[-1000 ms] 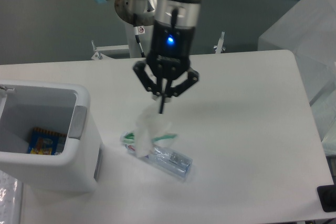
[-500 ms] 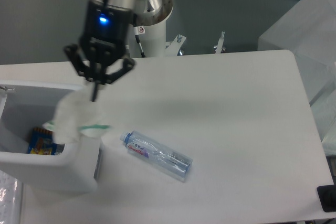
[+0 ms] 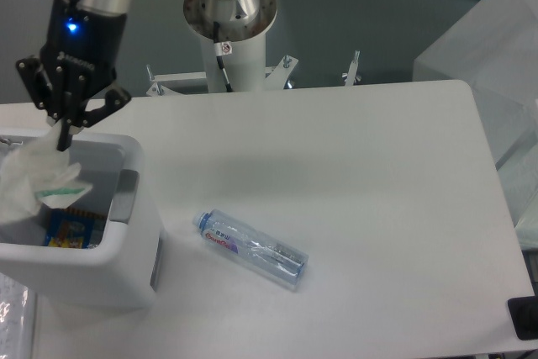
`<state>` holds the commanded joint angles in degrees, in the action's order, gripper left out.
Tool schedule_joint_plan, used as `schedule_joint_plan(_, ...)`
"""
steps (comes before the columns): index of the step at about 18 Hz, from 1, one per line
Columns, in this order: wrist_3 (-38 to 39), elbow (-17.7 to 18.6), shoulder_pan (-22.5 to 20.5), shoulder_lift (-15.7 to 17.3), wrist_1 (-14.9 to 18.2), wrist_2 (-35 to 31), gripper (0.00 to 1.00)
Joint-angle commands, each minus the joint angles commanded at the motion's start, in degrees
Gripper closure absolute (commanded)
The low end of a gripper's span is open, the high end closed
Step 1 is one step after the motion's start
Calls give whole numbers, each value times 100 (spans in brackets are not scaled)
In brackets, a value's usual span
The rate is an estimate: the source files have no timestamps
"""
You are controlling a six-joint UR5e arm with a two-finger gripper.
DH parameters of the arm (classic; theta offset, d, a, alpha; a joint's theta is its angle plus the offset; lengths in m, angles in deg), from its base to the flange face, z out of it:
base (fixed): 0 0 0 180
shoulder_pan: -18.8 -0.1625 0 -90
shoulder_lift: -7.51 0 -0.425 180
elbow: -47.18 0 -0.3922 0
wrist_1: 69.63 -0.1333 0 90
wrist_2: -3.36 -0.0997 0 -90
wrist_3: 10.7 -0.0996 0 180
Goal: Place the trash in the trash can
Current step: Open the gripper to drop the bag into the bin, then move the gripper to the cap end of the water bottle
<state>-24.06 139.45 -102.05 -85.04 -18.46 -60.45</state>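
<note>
Carrying wrapper (image 3: 38, 184) over trash can (image 3: 126, 233): claw (image 3: 64, 132) clamped on it, shifted left from above worktop (image 3: 378, 191) within 2 seconds, wrapper now hanging above bin opening. Release looks next. Bottle (image 3: 252, 250) lies on worktop, just right of can, untouched.

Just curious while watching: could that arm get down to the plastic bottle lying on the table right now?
Probably not yet: the gripper is shut on the wrapper over the trash can. The bottle itself lies uncovered.
</note>
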Motion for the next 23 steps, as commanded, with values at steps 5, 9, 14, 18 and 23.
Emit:
schedule_joint_plan(5, 79, 18, -9, -9, -450, 159, 1)
schedule_joint_plan(9, 201, -25, -166, -9, -450, 159, 0)
schedule_joint_plan(14, 641, 9, -965, -105, -459, 167, 0)
schedule_joint_plan(18, 1133, 53, -1432, -342, -441, 150, 0)
schedule_joint_plan(23, 1187, 45, -1696, -764, -406, -78, 0)
